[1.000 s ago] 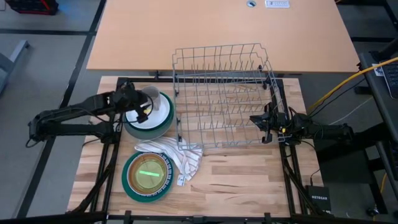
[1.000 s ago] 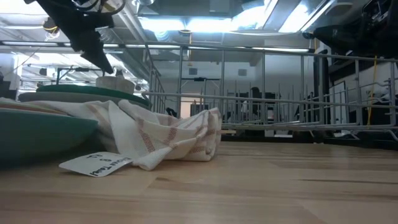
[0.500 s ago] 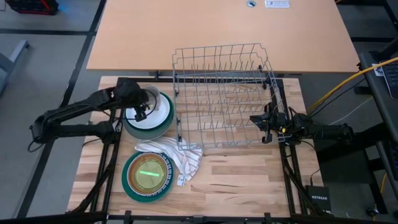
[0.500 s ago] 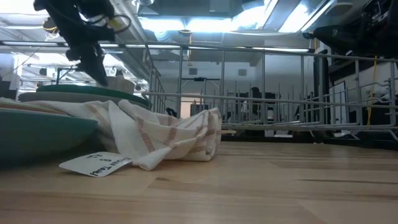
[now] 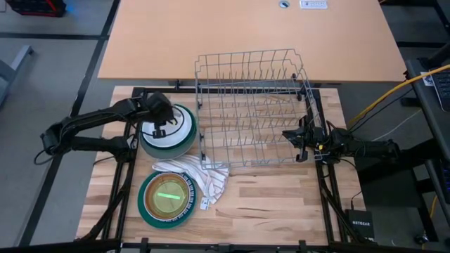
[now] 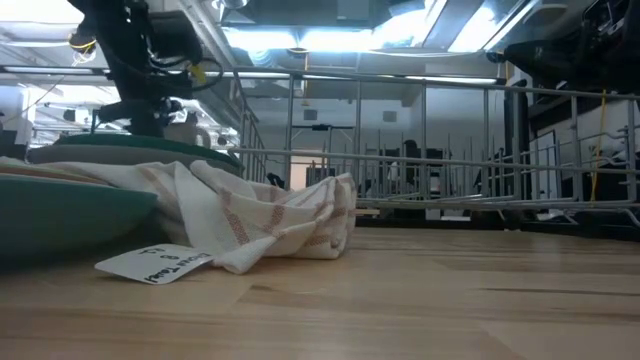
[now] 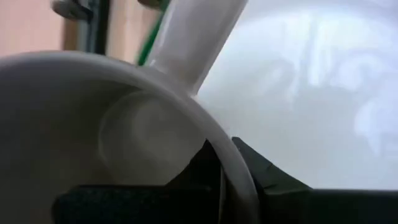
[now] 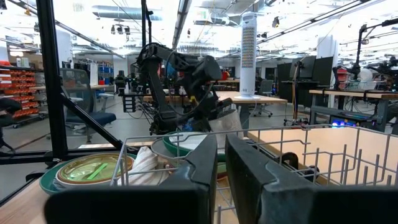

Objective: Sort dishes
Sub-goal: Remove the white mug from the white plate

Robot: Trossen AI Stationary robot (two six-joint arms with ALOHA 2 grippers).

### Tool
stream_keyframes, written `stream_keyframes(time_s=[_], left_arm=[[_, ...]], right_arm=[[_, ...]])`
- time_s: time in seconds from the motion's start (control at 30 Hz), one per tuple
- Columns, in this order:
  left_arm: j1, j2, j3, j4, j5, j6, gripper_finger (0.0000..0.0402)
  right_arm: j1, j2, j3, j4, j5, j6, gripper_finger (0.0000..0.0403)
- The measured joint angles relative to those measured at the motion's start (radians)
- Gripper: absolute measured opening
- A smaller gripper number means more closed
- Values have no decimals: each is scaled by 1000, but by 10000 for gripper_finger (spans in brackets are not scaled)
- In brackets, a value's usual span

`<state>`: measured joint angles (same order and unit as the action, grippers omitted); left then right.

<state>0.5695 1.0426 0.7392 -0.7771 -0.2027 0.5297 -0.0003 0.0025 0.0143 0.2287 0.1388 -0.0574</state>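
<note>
My left pincer [image 5: 160,126] is down on the stack of dishes [image 5: 172,140] at the left of the wire rack [image 5: 253,105]. It pinches the rim of the white mug [image 7: 124,155] on top. My right pincer [image 5: 295,144] waits clenched, holding nothing, at the rack's right side.

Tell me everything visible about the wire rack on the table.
The wire rack is a grey, open basket of thin metal rods, with rows of upright tines inside and raised sides. It stands upright, empty, on the back part of the wooden table. The striped cloth lies against its front corner; the right tool sits shut at its right side.
</note>
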Motion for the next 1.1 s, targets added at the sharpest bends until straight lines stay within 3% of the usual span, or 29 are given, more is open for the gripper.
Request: stream_keyframes(time_s=[0.3,0.47,0.67,0.87,1.1], left_arm=[[0,-70,57,5,-15,-2,9],[30,-94,109,114,-95,28,6],[158,-65,112,255,-124,18,6],[329,30,112,261,-120,-27,6],[469,169,112,261,19,-97,6]], right_arm=[[0,0,0,0,0,0,37],[0,0,0,0,0,0,37],[0,0,0,0,0,0,37],[0,0,0,0,0,0,37],[0,0,0,0,0,0,37]])
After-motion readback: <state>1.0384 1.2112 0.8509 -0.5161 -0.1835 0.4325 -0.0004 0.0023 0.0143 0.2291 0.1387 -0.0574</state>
